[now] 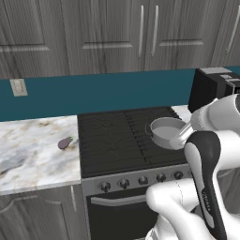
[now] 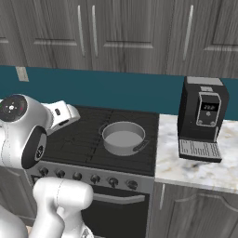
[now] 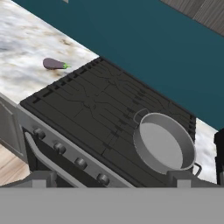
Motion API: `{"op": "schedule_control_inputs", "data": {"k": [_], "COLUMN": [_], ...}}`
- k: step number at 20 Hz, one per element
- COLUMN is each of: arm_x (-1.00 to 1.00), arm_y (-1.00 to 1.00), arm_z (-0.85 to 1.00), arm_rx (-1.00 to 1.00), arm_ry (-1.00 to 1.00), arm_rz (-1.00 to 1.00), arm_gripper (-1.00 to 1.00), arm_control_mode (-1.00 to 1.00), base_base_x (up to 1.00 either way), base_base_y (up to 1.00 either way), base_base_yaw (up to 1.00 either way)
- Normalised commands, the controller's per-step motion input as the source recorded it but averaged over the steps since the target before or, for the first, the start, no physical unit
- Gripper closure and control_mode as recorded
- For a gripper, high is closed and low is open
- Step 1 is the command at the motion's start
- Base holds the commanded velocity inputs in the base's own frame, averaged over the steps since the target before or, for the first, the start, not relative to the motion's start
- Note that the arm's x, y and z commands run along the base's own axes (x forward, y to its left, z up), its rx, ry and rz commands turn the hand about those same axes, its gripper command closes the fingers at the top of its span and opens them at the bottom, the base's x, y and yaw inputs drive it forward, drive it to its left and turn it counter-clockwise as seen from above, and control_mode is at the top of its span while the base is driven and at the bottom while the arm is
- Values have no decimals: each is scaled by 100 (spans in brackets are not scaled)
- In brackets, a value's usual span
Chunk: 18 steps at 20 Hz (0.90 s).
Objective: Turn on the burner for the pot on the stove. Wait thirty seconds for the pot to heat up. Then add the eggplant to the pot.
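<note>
The stove point(image 1: 108, 136) point(image 2: 79, 137) point(image 3: 87, 100) has a black grated cooktop and a row of dark knobs point(image 1: 140, 180) point(image 2: 88, 177) point(image 3: 70, 155) along its steel front. The grey pot point(image 1: 168, 131) point(image 2: 123, 137) point(image 3: 164, 142) stands empty on the burner point(image 3: 124, 127) at the cooktop's right side. The eggplant point(image 1: 65, 142) point(image 3: 54, 64) lies on the marble counter just left of the stove. My gripper point(image 3: 111, 178) hovers open above the stove's front edge, holding nothing, its fingertips point(image 3: 39, 178) spread wide.
A black coffee machine point(image 2: 202, 118) point(image 1: 211, 86) stands on the counter point(image 2: 195, 169) right of the stove. The marble counter point(image 1: 28, 154) stretches left of the eggplant. A teal backsplash and grey cabinets rise behind. The oven door handle point(image 1: 117, 200) runs below the knobs.
</note>
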Motion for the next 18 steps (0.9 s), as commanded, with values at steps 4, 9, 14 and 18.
{"op": "schedule_control_inputs", "data": {"k": [4,9,14,18], "arm_x": [0,0,0,0], "arm_y": [0,0,0,0], "arm_z": [0,0,0,0], "arm_rx": [0,0,0,0], "arm_ry": [0,0,0,0], "arm_rz": [0,0,0,0], "arm_gripper": [-100,-100,-100,-100], "arm_control_mode": [-100,-100,-100,-100], "base_base_x": [0,0,0,0], "base_base_y": [0,0,0,0], "base_base_yaw": [0,0,0,0]}}
